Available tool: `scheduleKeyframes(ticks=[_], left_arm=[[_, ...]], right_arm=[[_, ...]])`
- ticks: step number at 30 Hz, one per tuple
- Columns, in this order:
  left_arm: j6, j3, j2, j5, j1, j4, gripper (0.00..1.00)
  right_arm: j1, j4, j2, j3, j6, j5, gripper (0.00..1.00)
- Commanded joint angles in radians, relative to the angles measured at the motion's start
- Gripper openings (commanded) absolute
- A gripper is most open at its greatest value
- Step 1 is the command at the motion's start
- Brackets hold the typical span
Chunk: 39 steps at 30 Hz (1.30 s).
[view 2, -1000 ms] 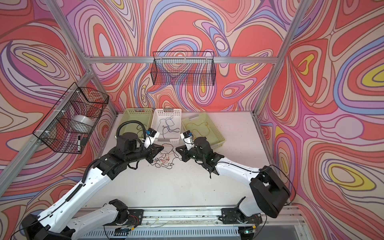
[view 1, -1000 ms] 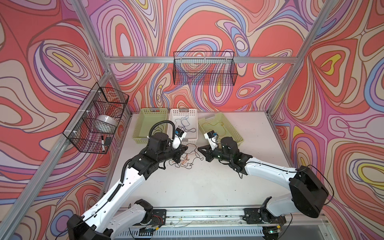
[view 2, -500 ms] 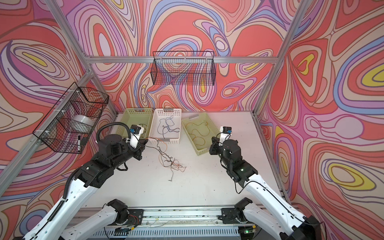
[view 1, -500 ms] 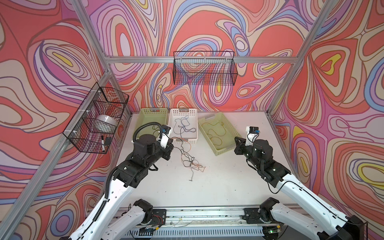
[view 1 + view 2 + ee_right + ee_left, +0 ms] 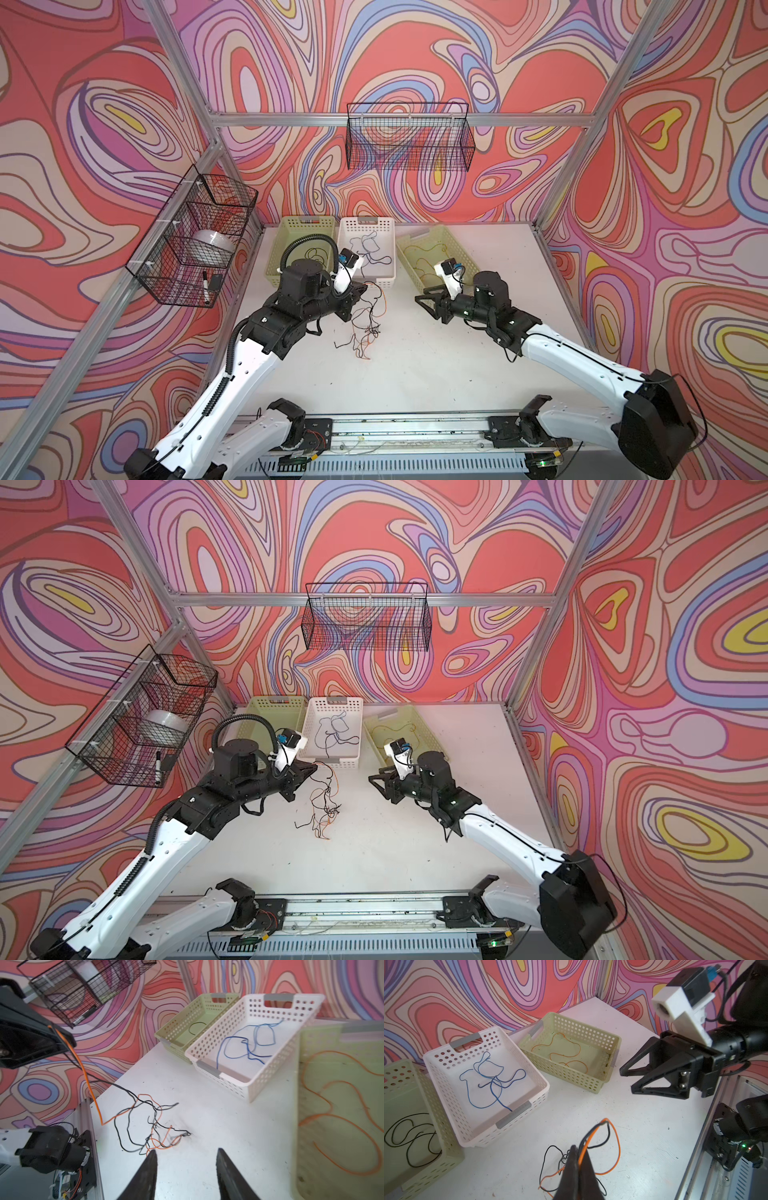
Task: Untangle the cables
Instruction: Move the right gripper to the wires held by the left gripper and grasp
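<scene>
Left hand (image 5: 578, 1153) clamped shut on orange and black strands of the cables (image 5: 365, 328), raised above the bench (image 5: 415, 374), just on the near side of the white basket (image 5: 450, 1113). Strands hanging from that grip down to a loose knot on the bench, mid-scene, between the two arms. Orange and black loops crossing each other, free ends trailing toward the near edge.

Right hand (image 5: 186, 1150) open, jaws well apart, nothing between them. Hovering to the right of the knot, tips pointed left toward it, clear of every strand.

Three baskets along the far edge:
- Left green basket (image 5: 396, 1076), black cable (image 5: 411, 1138) coiled inside.
- White basket in the middle, blue cable (image 5: 492, 1084) looped on its floor.
- Right green basket (image 5: 571, 1076), set at an angle, orange cable (image 5: 562, 1054) inside.

Same layout in both top views.
</scene>
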Motion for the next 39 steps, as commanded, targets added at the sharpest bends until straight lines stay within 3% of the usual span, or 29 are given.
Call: scheduleKeyframes(ticks=[1, 9, 15, 22, 25, 30, 39], left_arm=[[-0.020, 0.001, 0.011, 0.056, -0.017, 0.046, 0.00], [-0.027, 0.007, 0.051, 0.041, -0.052, 0.075, 0.00], [-0.027, 0.008, 0.058, 0.016, -0.065, 0.081, 0.00], [-0.019, 0.010, 0.046, -0.017, -0.068, 0.066, 0.00], [-0.017, 0.015, 0.055, -0.013, -0.071, 0.066, 0.00], [-0.020, 0.025, 0.077, -0.008, -0.076, 0.069, 0.00], [-0.030, 0.018, 0.079, -0.012, -0.089, 0.098, 0.00]], right_arm=[[0.039, 0.123, 0.055, 0.055, -0.014, -0.111, 0.49], [0.083, 0.235, 0.174, 0.089, 0.032, -0.189, 0.50], [0.083, 0.171, 0.203, 0.119, 0.013, -0.143, 0.44], [0.083, 0.073, 0.027, 0.014, -0.066, 0.146, 0.53], [0.083, 0.079, -0.038, -0.017, -0.127, 0.037, 0.54], [0.083, 0.102, -0.041, -0.011, -0.122, -0.088, 0.55], [0.087, 0.031, 0.124, 0.098, -0.098, 0.005, 0.51]])
